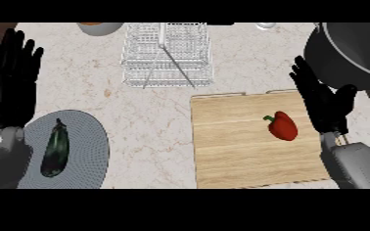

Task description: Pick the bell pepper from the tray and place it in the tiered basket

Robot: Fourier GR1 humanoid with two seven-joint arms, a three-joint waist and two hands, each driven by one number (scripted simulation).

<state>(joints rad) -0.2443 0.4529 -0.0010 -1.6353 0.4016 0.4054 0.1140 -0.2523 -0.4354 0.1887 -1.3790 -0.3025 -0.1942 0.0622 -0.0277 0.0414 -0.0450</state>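
Bell pepper [283, 126], glossy red with a green stem, lies on the right half of the pale wooden tray [231, 151]. Black right hand [325, 108] spread open at that tray's right edge; black left hand [18, 78] open, well left of it.

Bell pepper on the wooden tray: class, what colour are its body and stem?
The bell pepper is red, its stem green; head view.

I count one red bell pepper [283, 126], one wooden tray [239, 151] and one wire tiered basket [145, 73] on the counter [151, 107]. There is also one grey plate [86, 142], one long dark eggplant [55, 149], one bowl [100, 28] and one big dark pot [339, 49]. I have two hands here, my left hand [18, 78] and my right hand [321, 100].
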